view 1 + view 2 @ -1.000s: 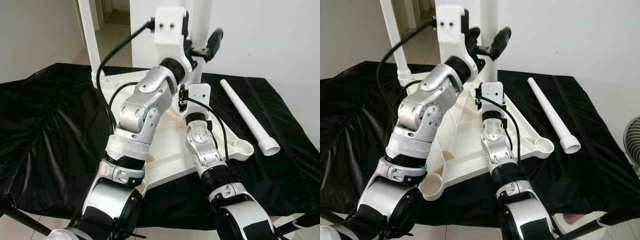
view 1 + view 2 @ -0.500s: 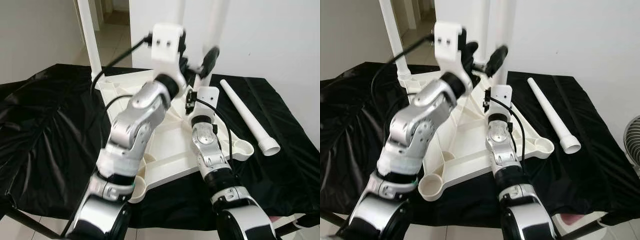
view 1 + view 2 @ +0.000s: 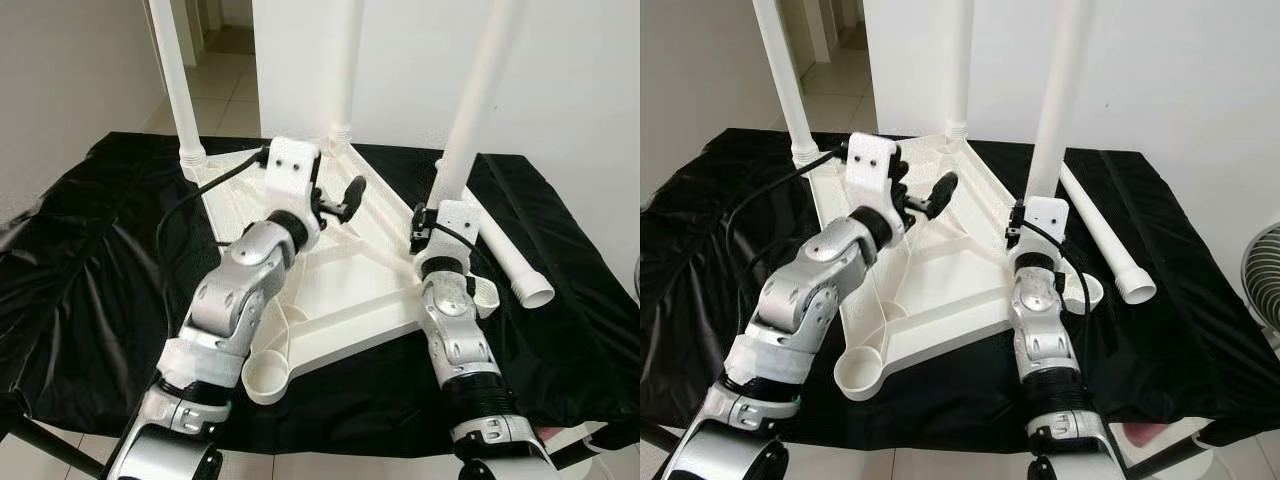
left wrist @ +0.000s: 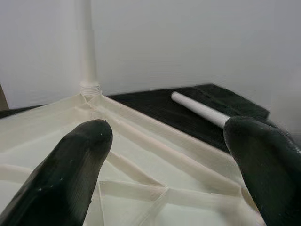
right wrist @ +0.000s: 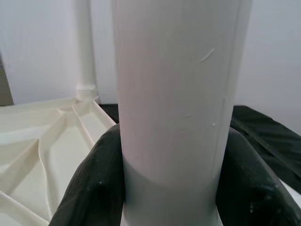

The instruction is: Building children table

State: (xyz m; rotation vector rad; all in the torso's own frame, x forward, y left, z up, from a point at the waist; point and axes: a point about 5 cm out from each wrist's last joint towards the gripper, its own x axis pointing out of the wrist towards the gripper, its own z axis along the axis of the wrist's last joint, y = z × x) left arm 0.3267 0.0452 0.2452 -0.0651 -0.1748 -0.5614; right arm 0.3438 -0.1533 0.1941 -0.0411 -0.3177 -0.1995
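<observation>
Right gripper [image 5: 169,188] clamps the base of an upright white leg [image 3: 470,120] at the near right corner of the inverted tabletop [image 3: 340,290]. Left gripper [image 4: 169,155] hovers spread wide and empty above the tabletop. 2 further legs [image 3: 175,80] stand at the far corners, apparently seated. 1 loose leg [image 3: 510,250] lies on the black-draped bench [image 3: 80,280].

right tool [image 5: 169,188] clamped on upright white leg [image 5: 176,94] | tabletop underside [image 5: 42,141] beside | second leg [image 5: 84,47] behind
</observation>
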